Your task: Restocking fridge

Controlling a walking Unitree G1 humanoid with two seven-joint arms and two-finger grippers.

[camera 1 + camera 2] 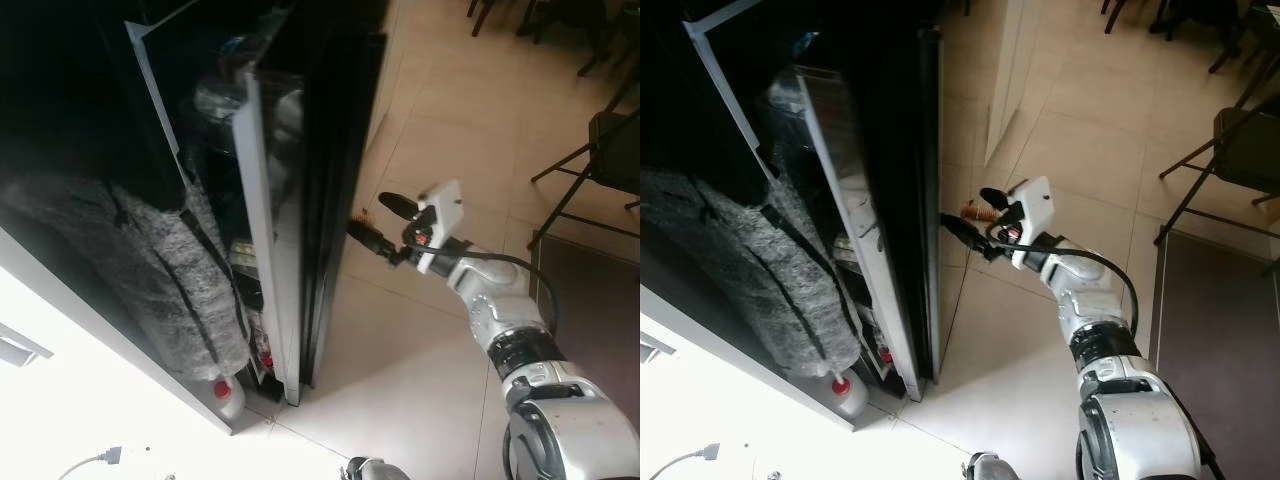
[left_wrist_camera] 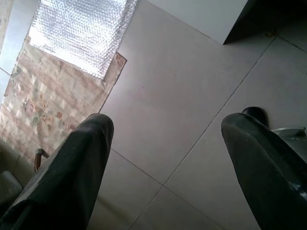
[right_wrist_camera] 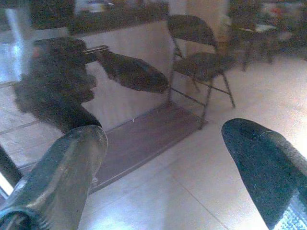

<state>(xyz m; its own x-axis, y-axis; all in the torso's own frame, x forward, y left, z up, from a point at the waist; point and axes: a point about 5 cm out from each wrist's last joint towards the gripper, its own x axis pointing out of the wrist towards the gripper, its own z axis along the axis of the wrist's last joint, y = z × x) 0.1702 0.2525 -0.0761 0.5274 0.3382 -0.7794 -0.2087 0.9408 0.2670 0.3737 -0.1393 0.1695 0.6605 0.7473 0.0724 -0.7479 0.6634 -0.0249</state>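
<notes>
Fridge stands tall and dark at the robot's left, its door ajar with packed door shelves showing. Right tool hovers at the door's edge, fingers spread and empty; probably closing remains. Left tool hangs open over floor tiles.

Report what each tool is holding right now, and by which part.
Nothing is held. The right tool is open beside the fridge door's edge, with nothing between its fingers. The left tool is open over bare floor tiles.
</notes>
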